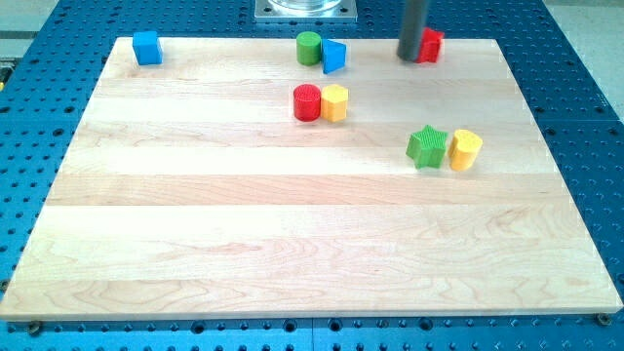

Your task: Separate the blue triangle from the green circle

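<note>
Dark rod ending in my tip (409, 57), well to the view's right of the blue triangle (334, 56) and about level with it. No hand fitted here: nothing to clench or release, nothing grasped. Just beyond my tip, on the side away from the triangle, a red block (432, 45), touching or nearly so.

Blue triangle tight against the green circle (309, 48), circle on the triangle's left, no gap visible, both near the top edge of the surface (292, 244). Just below the triangle, a red cylinder (306, 102) and yellow hexagon (334, 102) side by side.

Likely failures, judged from this layout:
- Straight push from the triangle's right: triangle driven into the circle, both sliding together, no separation.
- Push toward the view's top: triangle off the surface's edge.
- Long push toward the view's bottom: collision with the yellow hexagon.
- Contact on a slanted face: tip glancing off, triangle spinning in place.
</note>
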Action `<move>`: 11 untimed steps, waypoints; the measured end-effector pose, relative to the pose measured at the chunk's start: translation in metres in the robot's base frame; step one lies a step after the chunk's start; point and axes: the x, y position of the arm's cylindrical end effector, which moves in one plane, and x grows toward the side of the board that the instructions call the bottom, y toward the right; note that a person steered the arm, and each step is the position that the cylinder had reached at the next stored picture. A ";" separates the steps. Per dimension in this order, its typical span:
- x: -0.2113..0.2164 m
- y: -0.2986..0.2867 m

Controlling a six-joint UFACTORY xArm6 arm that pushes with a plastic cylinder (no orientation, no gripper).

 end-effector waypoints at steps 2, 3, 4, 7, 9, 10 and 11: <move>0.025 -0.063; 0.010 -0.081; 0.008 -0.092; 0.106 -0.183; 0.060 -0.131; 0.036 -0.164; 0.041 -0.208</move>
